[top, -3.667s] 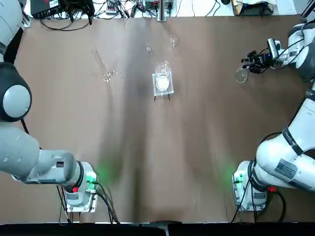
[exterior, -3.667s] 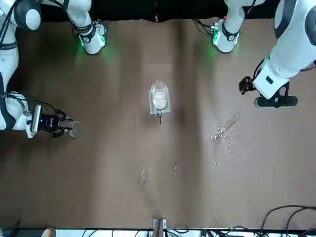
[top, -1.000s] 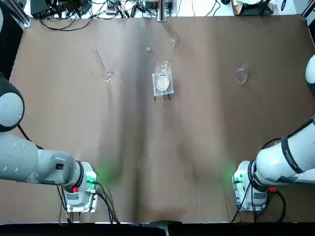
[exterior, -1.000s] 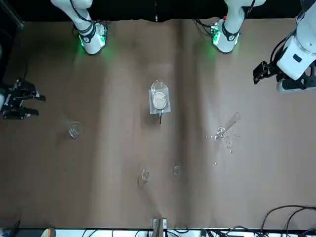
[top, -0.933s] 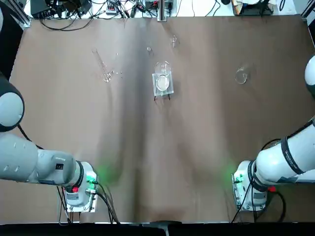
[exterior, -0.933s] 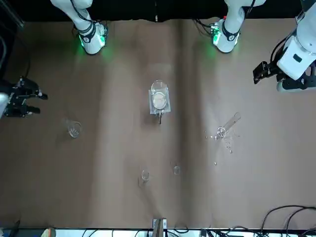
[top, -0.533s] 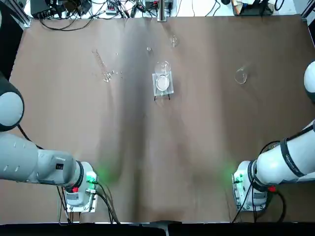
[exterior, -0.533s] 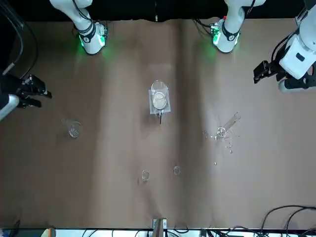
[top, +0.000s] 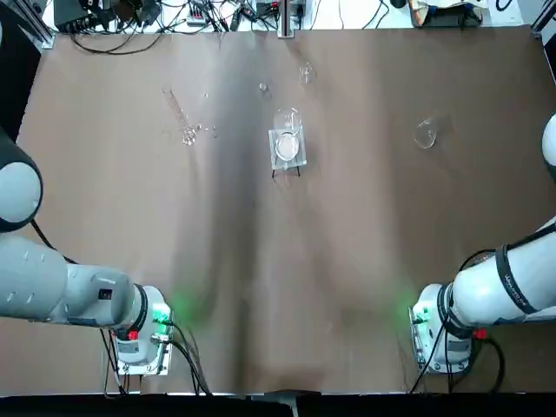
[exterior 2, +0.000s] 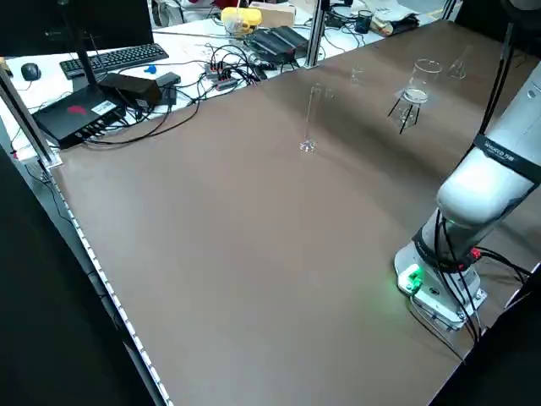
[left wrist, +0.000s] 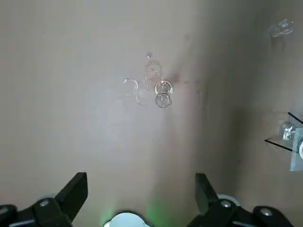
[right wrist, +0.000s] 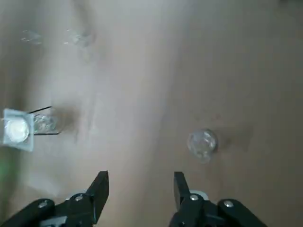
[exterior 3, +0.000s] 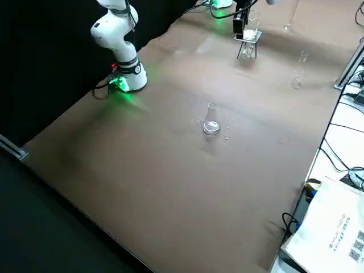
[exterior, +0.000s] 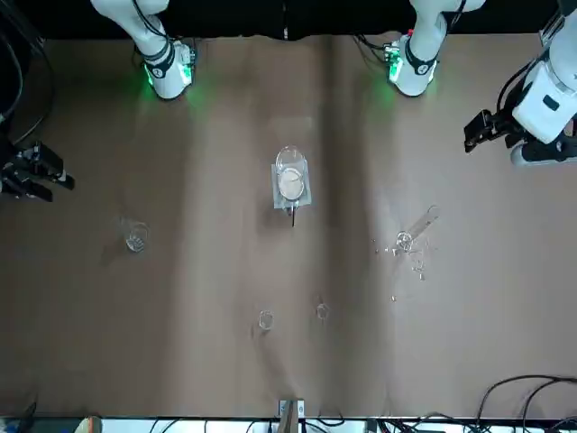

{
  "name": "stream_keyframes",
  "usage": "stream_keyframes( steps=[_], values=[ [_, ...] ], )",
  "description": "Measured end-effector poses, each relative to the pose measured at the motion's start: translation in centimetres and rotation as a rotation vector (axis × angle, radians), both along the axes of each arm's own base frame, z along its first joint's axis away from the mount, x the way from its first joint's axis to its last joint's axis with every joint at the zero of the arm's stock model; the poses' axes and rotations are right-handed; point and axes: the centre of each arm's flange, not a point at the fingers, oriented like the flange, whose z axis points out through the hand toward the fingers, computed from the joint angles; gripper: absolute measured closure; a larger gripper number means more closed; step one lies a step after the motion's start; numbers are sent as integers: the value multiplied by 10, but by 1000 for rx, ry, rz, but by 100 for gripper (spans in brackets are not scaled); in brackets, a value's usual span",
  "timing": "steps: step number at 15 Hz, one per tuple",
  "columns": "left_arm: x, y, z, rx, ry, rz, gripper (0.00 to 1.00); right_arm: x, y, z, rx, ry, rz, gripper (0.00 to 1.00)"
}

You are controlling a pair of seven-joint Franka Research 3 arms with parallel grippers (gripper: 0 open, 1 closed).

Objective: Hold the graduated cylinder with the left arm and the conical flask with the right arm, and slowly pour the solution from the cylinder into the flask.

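Note:
The graduated cylinder [top: 179, 115] stands upright on the far left part of the table, also showing as a thin clear tube in the left side view [exterior 2: 309, 118]. My left gripper [left wrist: 141, 178] hangs open high above it, nothing between its fingers. The conical flask [top: 425, 134] stands alone on the far right part of the table. My right gripper [right wrist: 140, 177] is open and empty, well apart from the flask [right wrist: 202, 142]. In the front view the right gripper [exterior: 54, 179] sits at the table's side edge.
A clear beaker with a white disc [top: 287, 143] stands on a black stand at the table's centre back. Two tiny glass pieces [top: 263, 87] lie behind it. Small glass bits or drops [left wrist: 130, 87] surround the cylinder's foot. Cables and equipment [top: 130, 13] line the far edge.
The right gripper, which was at the flask 3.7 s ago, has let go and pulled away to the table's side. The flask stays put. The left arm has shifted only slightly.

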Motion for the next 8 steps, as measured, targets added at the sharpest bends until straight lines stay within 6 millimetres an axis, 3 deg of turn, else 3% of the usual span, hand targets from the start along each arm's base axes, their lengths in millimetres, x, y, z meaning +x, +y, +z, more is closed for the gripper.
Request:
stream_keyframes(
  steps=[2, 4, 5, 8],
  values=[
    [0, 2, 0, 0, 0, 4, 0, -3, -4, -2, -55, 54, -150, 34],
    [0, 4, 0, 0, 2, 8, 0, -8, -1, 0, -81, 93, -245, 19],
    [0, 6, 0, 0, 3, 10, 0, -11, 3, 2, -97, 88, -242, 2],
    [-1, 6, -1, 2, 14, 11, 0, -23, 9, -5, -109, 45, -163, 0]
  ],
)
